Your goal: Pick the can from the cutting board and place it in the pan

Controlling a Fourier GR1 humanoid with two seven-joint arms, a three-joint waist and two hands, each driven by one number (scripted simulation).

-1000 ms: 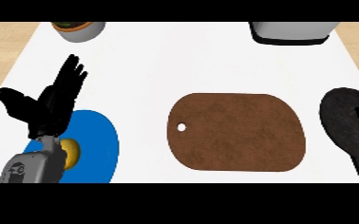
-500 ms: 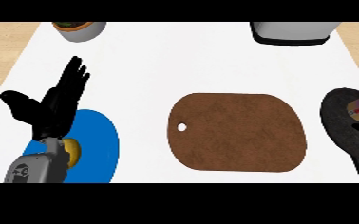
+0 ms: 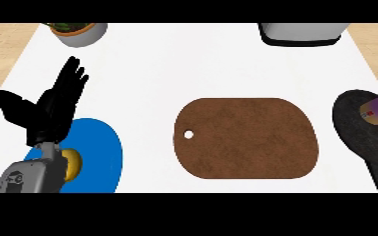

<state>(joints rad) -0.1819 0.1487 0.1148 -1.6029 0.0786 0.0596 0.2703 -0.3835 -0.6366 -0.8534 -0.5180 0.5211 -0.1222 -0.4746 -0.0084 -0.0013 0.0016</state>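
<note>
Fingers [image 3: 71, 82] of left hand [image 3: 47, 114] straight; can [image 3: 368, 113] (in pan [image 3: 353, 135]) well apart.

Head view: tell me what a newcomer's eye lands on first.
The brown cutting board at center, bare on top, draws the eye first. Next the black left hand at the left, open with fingers up, over a blue plate. At the right edge sits the dark pan, partly cut off, with something purplish inside.

white counter [image 3: 184, 65] carries a brown board [image 3: 247, 137] at center, a blue plate [image 3: 100, 155] near left, a dark pan [image 3: 356, 125] at right, a pot [image 3: 77, 31] far left, a grey appliance [image 3: 303, 32] far right.
</note>
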